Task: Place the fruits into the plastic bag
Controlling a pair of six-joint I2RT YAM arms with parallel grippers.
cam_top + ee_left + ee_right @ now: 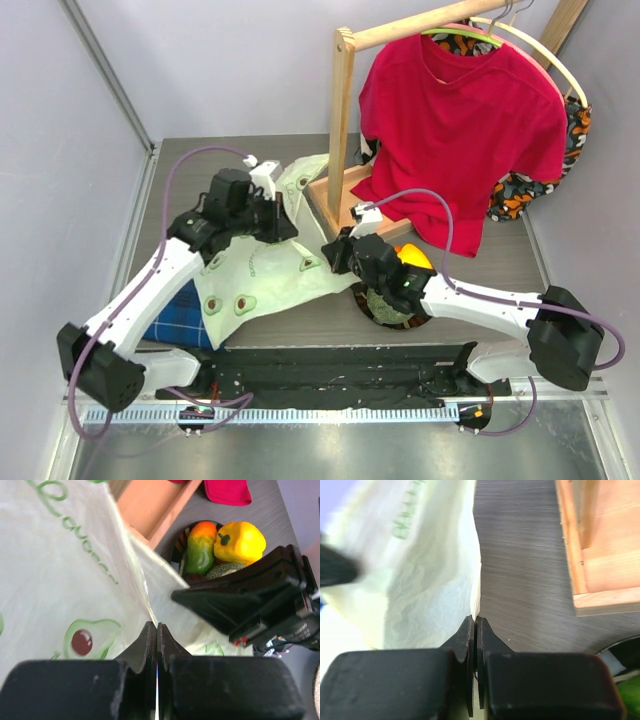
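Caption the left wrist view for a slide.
Left end effector shut on the edge of the plastic bag; fruits sit on the plate beyond.

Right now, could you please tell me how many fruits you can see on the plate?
3: a green-and-orange piece at the left, a yellow pepper-like piece to its right, and a netted melon partly showing just below them. More may be hidden.

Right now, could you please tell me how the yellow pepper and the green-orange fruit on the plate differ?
The pepper is yellow all over with a green stem; the green-orange fruit shades from green to orange-red at one end. The pepper is blocky and lobed; the green-orange fruit is smooth and elongated. Both lie side by side on the plate, outside the bag.
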